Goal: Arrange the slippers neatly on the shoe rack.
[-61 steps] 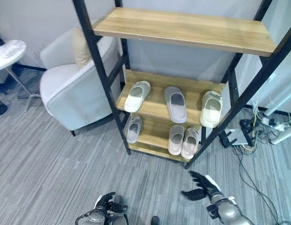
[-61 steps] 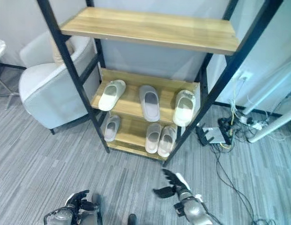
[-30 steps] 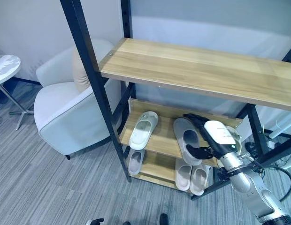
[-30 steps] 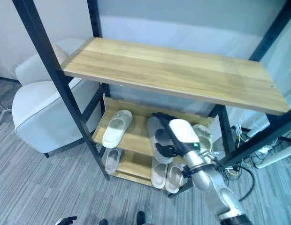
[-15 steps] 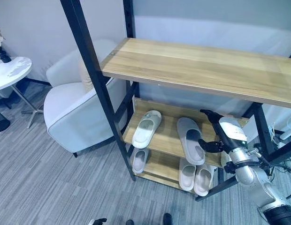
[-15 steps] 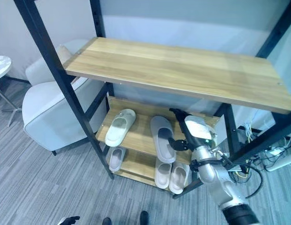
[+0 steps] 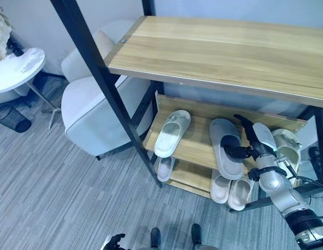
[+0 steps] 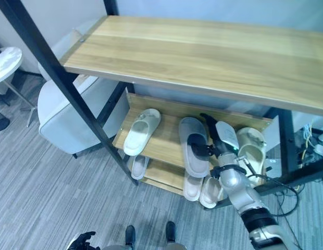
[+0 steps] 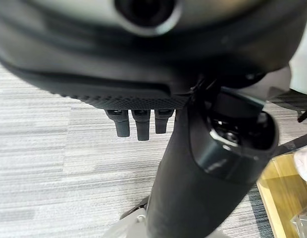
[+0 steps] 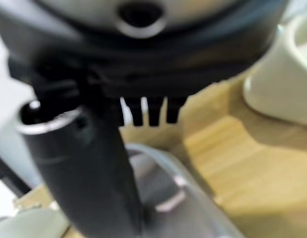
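The shoe rack's middle shelf carries three slippers: a pale green-white one at the left, a grey one in the middle, a cream one at the right. My right hand reaches in between the grey and cream slippers, fingers straight and pointing to the back. Its thumb lies against the grey slipper at the strap. The bottom shelf holds a single grey slipper and a pale pair. Low by the floor hangs my left hand, relaxed and holding nothing.
The rack's black slanted upright crosses in front of the shelves, and a wide wooden top shelf overhangs them. A white armchair stands left of the rack, with a round white table and a dark bin beyond. Cables lie at the right.
My right hand rose from near the floor to the middle shelf and came to rest against the grey slipper. The camera moved closer to the rack. The left hand stayed low.
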Robot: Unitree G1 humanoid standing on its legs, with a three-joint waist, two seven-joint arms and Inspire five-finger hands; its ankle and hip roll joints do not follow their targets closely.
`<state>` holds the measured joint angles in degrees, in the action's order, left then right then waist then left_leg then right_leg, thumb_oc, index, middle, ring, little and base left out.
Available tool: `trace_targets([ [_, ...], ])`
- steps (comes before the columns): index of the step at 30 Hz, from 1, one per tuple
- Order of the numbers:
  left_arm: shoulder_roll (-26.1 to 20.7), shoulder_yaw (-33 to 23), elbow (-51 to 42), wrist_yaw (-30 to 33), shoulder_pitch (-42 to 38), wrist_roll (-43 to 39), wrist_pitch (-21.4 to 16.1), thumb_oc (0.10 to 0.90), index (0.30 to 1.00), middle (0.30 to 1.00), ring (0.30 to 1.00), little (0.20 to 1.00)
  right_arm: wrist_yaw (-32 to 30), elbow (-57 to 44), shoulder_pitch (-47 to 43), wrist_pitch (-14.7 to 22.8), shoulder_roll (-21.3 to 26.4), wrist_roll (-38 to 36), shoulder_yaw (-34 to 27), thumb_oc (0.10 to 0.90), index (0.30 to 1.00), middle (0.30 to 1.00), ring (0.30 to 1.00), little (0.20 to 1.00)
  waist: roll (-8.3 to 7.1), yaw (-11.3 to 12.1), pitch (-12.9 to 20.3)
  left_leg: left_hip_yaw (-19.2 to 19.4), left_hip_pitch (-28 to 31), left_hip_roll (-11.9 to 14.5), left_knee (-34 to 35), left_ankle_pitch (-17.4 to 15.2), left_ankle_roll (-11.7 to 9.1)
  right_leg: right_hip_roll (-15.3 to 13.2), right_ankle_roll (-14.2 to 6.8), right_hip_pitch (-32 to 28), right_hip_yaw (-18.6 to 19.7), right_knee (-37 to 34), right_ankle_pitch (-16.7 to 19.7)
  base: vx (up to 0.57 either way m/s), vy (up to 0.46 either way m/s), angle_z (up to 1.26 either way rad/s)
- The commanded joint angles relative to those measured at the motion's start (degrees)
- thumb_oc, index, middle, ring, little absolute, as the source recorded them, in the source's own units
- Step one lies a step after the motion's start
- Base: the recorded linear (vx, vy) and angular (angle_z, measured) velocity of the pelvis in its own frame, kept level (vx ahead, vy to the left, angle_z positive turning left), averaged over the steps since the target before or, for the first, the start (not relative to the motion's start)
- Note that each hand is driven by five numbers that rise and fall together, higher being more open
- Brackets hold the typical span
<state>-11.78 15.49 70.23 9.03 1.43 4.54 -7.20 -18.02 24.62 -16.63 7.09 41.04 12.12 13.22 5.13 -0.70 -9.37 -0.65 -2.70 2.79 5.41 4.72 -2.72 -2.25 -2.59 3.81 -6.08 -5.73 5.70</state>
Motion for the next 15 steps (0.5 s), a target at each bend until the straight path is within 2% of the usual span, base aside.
trace_targets([
  [1,-2.4,3.8,2.4,1.2,-4.0,-0.3,-2.1,0.8,0.9,0.9,0.9,0.9,-5.2,3.1,-11.4,4.0,-1.2,-3.9,-2.3,0.538,0.507,0.507,0.507,0.507,-3.35,1.6,-1.1,2.9,3.5,-1.7,-0.4,-6.6,0.2,-2.0,-4.1,-4.1,1.4,0.7,-7.8,0.0,0.0,0.0],
  [2,-2.4,3.7,2.4,1.2,-4.0,-0.3,-2.1,0.8,0.9,0.9,0.9,0.9,-5.2,3.2,-11.5,4.0,-1.2,-4.0,-2.3,0.538,0.507,0.507,0.507,0.507,-3.37,1.5,-1.1,2.9,3.5,-1.7,-0.4,-6.6,0.2,-2.0,-4.1,-4.1,1.4,0.7,-7.8,0.0,0.0,0.0],
  [4,-2.3,4.0,2.4,1.7,-4.2,-0.6,-2.0,0.8,0.9,0.9,0.9,0.9,-5.6,6.1,-12.5,4.0,-2.2,-6.5,-2.1,0.439,0.359,0.359,0.359,0.359,-3.53,1.8,-1.2,2.7,3.4,-1.7,-0.4,-6.6,0.2,-2.1,-4.0,-4.2,1.3,0.7,-7.8,0.0,0.005,0.02],
  [6,-2.2,4.0,2.6,1.9,-4.2,-0.7,-1.9,0.8,0.9,0.9,0.9,0.9,-5.5,6.6,-12.7,4.1,-2.6,-7.7,-2.2,0.4,0.3,0.3,0.3,0.3,-3.57,1.8,-1.2,2.7,3.5,-1.8,-0.4,-6.6,0.2,-2.1,-4.0,-4.2,1.3,0.7,-7.8,0.01,0.011,0.04],
  [12,-1.7,3.6,4.0,2.5,-3.8,-0.4,-1.1,0.8,0.9,0.9,0.9,0.9,-5.4,5.6,-10.6,4.7,-4.6,-12.3,-4.1,0.4,0.3,0.3,0.3,0.3,-3.73,1.7,-0.9,2.5,4.0,-1.9,-0.4,-6.9,0.2,-2.2,-4.1,-4.9,1.1,0.7,-7.9,0.01,0.015,0.02],
  [13,-1.6,3.3,4.6,2.6,-3.5,0.0,-0.7,0.8,0.9,0.9,0.9,0.9,-4.0,3.4,-8.5,5.7,-6.4,-16.8,-5.5,0.4,0.3,0.3,0.3,0.3,-3.82,1.5,-0.7,2.4,4.3,-2.0,-0.4,-7.0,0.3,-2.2,-4.1,-5.3,1.1,0.7,-8.0,0.01,0.039,0.04],
  [15,-1.4,2.9,5.2,2.5,-3.1,0.6,-0.3,0.8,0.9,0.9,0.9,0.9,-3.4,0.9,-6.7,6.9,-8.2,-21.0,-6.9,0.4,0.3,0.3,0.3,0.3,-3.94,1.2,-0.3,2.6,4.6,-2.0,-0.4,-7.2,0.3,-2.3,-4.1,-5.6,1.2,0.7,-7.9,0.01,0.041,0.03],
])
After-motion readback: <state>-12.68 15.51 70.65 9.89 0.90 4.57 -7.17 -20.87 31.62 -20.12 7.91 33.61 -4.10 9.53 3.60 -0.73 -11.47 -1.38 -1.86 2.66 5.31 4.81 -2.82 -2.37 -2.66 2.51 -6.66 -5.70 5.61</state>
